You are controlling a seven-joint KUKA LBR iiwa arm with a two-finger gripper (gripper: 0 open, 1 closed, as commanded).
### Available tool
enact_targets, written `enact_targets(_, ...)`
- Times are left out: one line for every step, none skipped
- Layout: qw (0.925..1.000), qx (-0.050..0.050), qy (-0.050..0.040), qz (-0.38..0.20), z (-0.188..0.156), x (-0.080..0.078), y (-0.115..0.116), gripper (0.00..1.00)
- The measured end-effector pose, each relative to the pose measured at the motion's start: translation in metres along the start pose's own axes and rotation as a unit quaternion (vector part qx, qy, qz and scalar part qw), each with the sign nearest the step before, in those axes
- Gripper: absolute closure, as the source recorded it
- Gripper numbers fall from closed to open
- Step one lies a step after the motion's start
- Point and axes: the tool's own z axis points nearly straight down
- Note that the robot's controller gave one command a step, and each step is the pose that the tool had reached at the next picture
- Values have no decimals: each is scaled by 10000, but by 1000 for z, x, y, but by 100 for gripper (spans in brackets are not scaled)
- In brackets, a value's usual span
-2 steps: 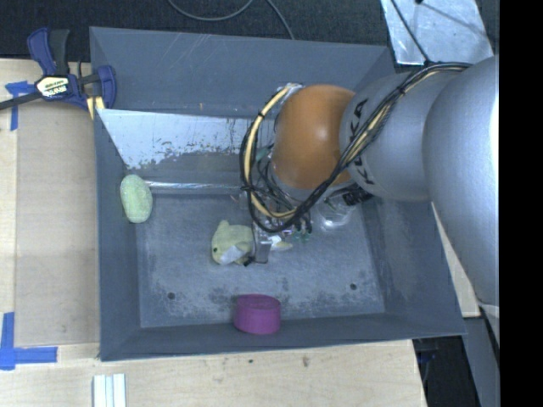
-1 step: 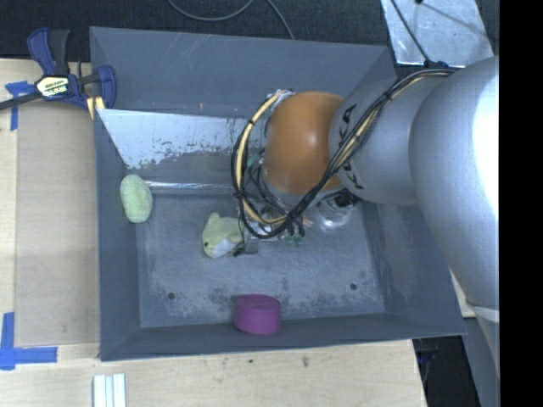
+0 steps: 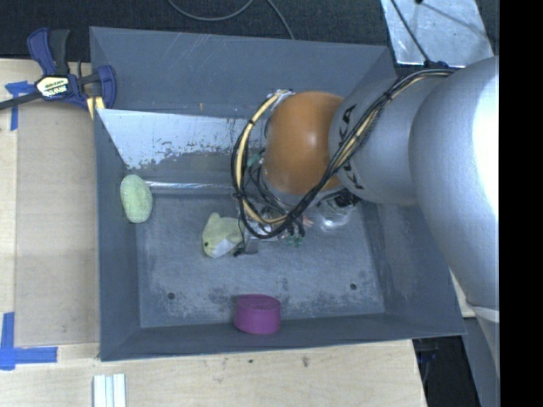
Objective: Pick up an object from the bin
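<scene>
Just beside the pale green lump (image 3: 221, 236) at bin (image 3: 119, 253) centre — orange-covered wrist (image 3: 297, 142), grip state unclear.

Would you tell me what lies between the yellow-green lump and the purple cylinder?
Nothing: in the camera view, only bare grey bin floor separates the yellow-green lump at mid-bin from the purple cylinder by the near wall.
</scene>
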Motion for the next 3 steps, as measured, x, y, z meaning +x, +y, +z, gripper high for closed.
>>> enact_targets(10000,2,13,2,-2,1,0,100)
enact_targets(10000,4,33,2,-16,2,0,100)
enact_targets(10000,1,9,0,-28,0,0,100)
